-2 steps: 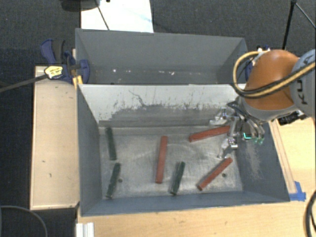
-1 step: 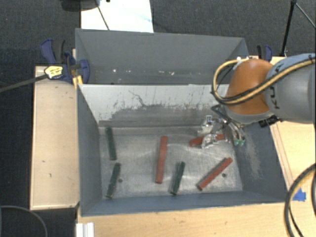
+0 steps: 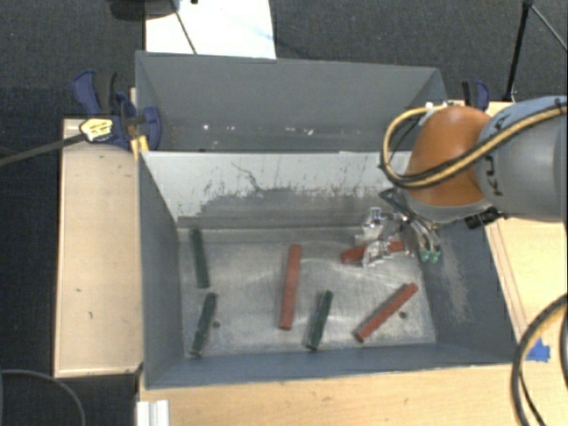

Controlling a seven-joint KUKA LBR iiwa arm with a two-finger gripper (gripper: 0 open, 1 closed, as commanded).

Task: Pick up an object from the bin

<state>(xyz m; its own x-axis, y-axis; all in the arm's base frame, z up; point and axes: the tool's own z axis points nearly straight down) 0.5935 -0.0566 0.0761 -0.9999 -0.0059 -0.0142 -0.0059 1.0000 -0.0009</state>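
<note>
A short red stick, right of centre, lies partly hidden by the gripper; the arm runs off the frame's right edge.

The bin was grey sheet metal, matt; its wall behind the gripper was scuffed and scratched pale, its floor dull and speckled. The gripper showed bare, bright metal. The orange cover above it looked smooth and faintly glossy. The red stick below it and the green stick to its lower left looked matt.
</note>
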